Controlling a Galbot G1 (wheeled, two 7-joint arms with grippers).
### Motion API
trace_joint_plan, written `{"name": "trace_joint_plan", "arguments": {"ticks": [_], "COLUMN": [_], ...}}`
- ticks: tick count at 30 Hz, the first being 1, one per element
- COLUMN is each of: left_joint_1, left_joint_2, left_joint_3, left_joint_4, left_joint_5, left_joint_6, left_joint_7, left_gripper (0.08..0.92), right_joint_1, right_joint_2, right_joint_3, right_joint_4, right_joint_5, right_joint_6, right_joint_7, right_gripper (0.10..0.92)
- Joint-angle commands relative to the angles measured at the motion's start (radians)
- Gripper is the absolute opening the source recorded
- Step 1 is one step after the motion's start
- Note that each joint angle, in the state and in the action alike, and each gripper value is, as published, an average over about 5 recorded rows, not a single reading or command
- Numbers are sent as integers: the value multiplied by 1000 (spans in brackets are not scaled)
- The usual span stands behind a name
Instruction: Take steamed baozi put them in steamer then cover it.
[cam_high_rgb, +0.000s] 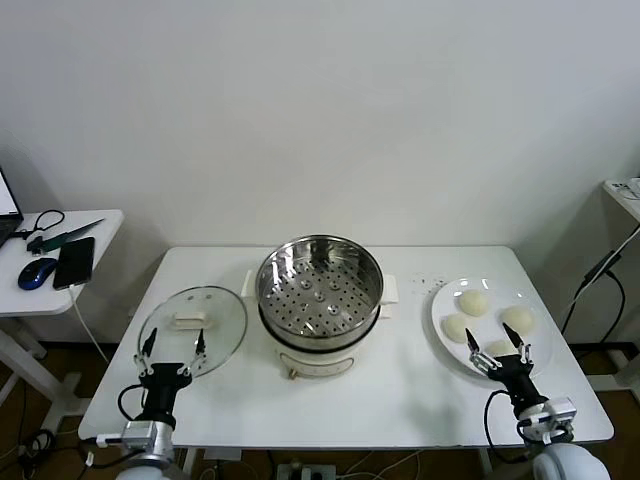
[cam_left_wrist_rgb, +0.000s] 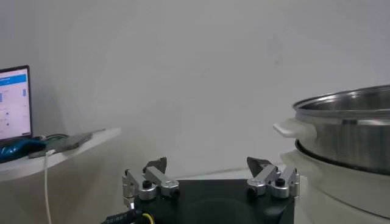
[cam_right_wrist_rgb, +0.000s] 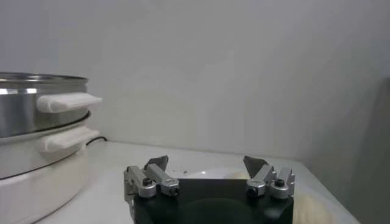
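Observation:
The steamer (cam_high_rgb: 320, 285) stands mid-table, a shiny steel perforated basket on a cream-white pot base, empty. It also shows in the left wrist view (cam_left_wrist_rgb: 347, 115) and in the right wrist view (cam_right_wrist_rgb: 36, 115). Several cream-white baozi (cam_high_rgb: 473, 301) lie on a white plate (cam_high_rgb: 440, 310) at the right. The clear glass cover (cam_high_rgb: 225, 310) with its cream handle (cam_high_rgb: 190, 320) lies flat at the left. My left gripper (cam_high_rgb: 174, 343) is open at the cover's near edge. My right gripper (cam_high_rgb: 497, 345) is open over the plate's near edge, beside the closest bun.
A side table (cam_high_rgb: 100, 225) at the far left holds a phone (cam_high_rgb: 74, 262), a mouse (cam_high_rgb: 37, 272) and cables. A laptop screen (cam_left_wrist_rgb: 13, 102) shows there too. Another shelf edge (cam_high_rgb: 625, 190) stands at the far right.

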Motion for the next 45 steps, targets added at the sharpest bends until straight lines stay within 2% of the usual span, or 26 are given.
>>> {"name": "trace_joint_plan", "arguments": {"ticks": [1, 9, 12, 16, 23, 29, 37, 45], "left_joint_1": [3, 20, 26, 26, 18, -2, -10, -5], "left_joint_2": [10, 19, 20, 24, 44, 50, 45, 47], "left_joint_3": [6, 23, 26, 24, 9, 8, 9, 3], "left_joint_4": [-3, -13, -13, -13, -19, -14, -10, 7], "left_joint_5": [1, -7, -9, -16, -24, -22, -15, -13], "left_joint_6": [-3, -5, -3, 1, 15, 31, 41, 41], "left_joint_7": [-10, -16, -16, -18, -22, -23, -23, -24], "left_gripper": [823, 823, 823, 823, 823, 823, 823, 823], "right_joint_1": [101, 302, 467, 740, 1206, 1428, 1484, 1459], "right_joint_2": [-189, -514, -572, -587, -505, -377, -171, -30], "right_joint_3": [-11, -116, -225, -437, -844, -1092, -1121, -998], "right_joint_4": [-53, -250, -345, -476, -728, -899, -1124, -1254], "right_joint_5": [-77, -258, -354, -462, -629, -720, -837, -1004], "right_joint_6": [-91, -148, -128, -74, 76, 124, 155, 195], "right_joint_7": [-157, -561, -699, -803, -986, -1034, -1033, -997], "right_gripper": [823, 823, 823, 823, 823, 823, 823, 823]}}
